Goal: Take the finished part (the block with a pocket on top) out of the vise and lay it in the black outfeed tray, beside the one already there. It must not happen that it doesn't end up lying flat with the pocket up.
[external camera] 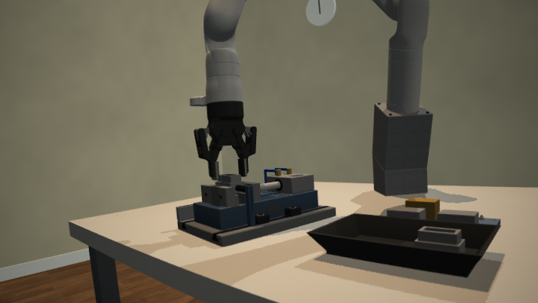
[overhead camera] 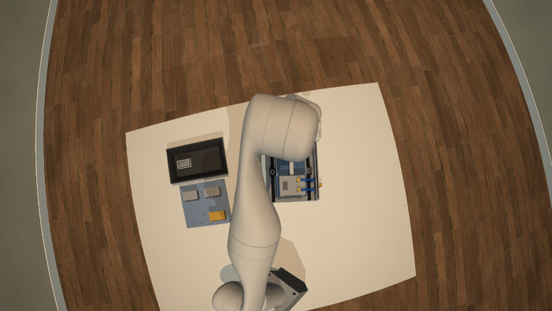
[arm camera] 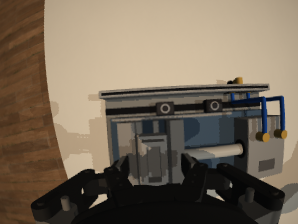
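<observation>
The finished part (external camera: 229, 178), a small grey block with a rectangular pocket in its top, sits clamped in the vise (external camera: 260, 203), directly beneath the gripper (external camera: 228, 167). The gripper's jaws stand partly open and hold nothing; its two black fingertips (external camera: 214, 169) hang one on each side of the block's upper edge, level with its top, and whether they touch it cannot be told. In the wrist view the part (arm camera: 152, 156) shows straight ahead between the fingers.

Outward from the jaws, the vise has a dark blue body, grey jaw blocks, a pale round screw shaft and two blue tubes ending in yellow caps, all on a dark slotted base plate (external camera: 226, 235).

Well off to the jaws' side lies one black outfeed tray (external camera: 339, 235), shallow with sloping walls, holding one grey pocketed block (external camera: 439, 237). Just beyond the tray is one flat blue-grey fixture plate (overhead camera: 193, 217) carrying two plain grey blocks (overhead camera: 189, 194) and one yellow block (overhead camera: 216, 215).

Everything rests on one beige table (external camera: 151, 241) with a smooth matte top, above a wood plank floor (overhead camera: 348, 46). The arm rises from a dark grey angular pedestal (external camera: 401, 151).
</observation>
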Controlling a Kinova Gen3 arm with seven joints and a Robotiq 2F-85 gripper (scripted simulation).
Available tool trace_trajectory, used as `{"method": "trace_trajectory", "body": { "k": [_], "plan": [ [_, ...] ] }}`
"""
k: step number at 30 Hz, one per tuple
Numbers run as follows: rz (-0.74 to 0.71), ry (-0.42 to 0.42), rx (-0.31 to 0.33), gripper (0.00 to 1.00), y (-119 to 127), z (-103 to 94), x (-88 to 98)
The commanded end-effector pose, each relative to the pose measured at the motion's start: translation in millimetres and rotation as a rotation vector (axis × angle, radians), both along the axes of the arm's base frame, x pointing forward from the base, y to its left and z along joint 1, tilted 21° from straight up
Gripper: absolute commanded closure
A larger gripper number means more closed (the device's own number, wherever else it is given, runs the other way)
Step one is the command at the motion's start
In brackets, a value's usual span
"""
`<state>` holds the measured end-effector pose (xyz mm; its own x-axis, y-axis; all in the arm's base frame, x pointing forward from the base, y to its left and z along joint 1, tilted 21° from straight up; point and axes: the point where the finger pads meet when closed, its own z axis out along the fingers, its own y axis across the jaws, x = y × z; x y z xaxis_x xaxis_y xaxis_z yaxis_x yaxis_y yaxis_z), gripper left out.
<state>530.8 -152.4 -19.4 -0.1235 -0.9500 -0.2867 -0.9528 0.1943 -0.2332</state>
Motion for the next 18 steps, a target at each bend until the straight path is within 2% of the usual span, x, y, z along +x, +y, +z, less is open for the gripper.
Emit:
{"method": "trace_trajectory", "body": {
  "k": [1, 8, 9, 18],
  "plan": [
    [0.008, -0.005, -0.009, 0.33, -1.8, -0.4, 1.8],
    [0.008, -0.005, -0.009, 0.33, -1.8, -0.4, 1.8],
    [0.008, -0.005, -0.009, 1.0, -1.8, -0.4, 1.8],
    [0.008, -0.005, -0.009, 1.0, -1.8, -0.4, 1.8]
  ]
}}
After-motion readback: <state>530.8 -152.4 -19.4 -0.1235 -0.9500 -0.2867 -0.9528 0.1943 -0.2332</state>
